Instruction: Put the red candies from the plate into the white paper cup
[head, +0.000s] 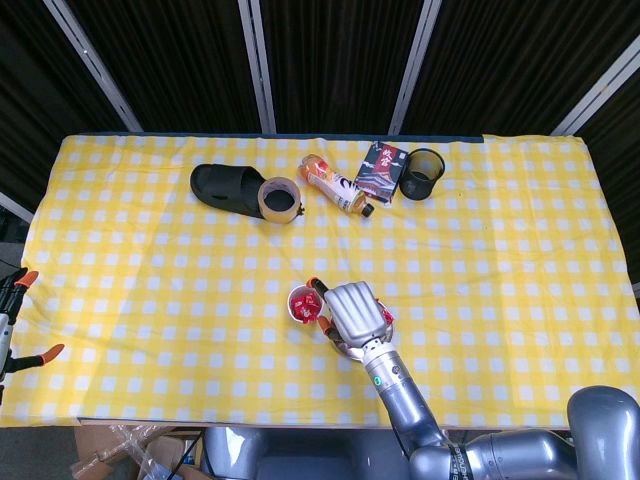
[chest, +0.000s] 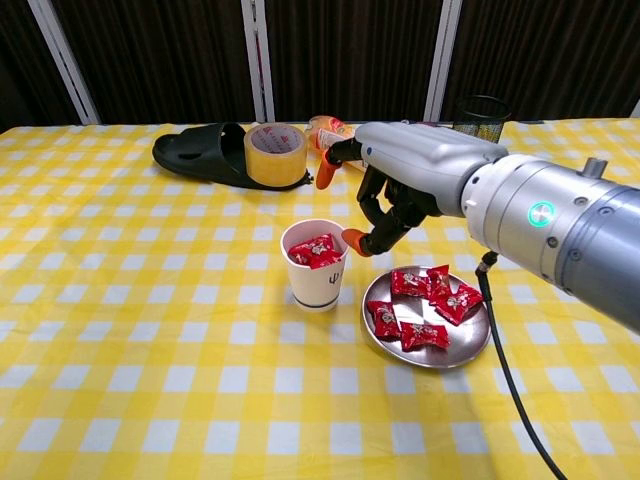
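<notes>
The white paper cup (chest: 315, 270) stands left of the metal plate (chest: 428, 360) and holds red candies (chest: 318, 249) heaped to its rim. Several more red candies (chest: 428, 298) lie on the plate. My right hand (chest: 400, 185) hovers above the gap between cup and plate, fingers apart and bent downward, with nothing in them. In the head view the right hand (head: 355, 312) covers most of the plate, and the cup (head: 303, 304) sits just left of it. My left hand shows only at the left edge of the head view.
Along the far side lie a black slipper (chest: 195, 155), a roll of tape (chest: 275, 155), an orange bottle on its side (chest: 330, 128), a red packet (head: 382, 170) and a black mesh pen holder (chest: 480, 118).
</notes>
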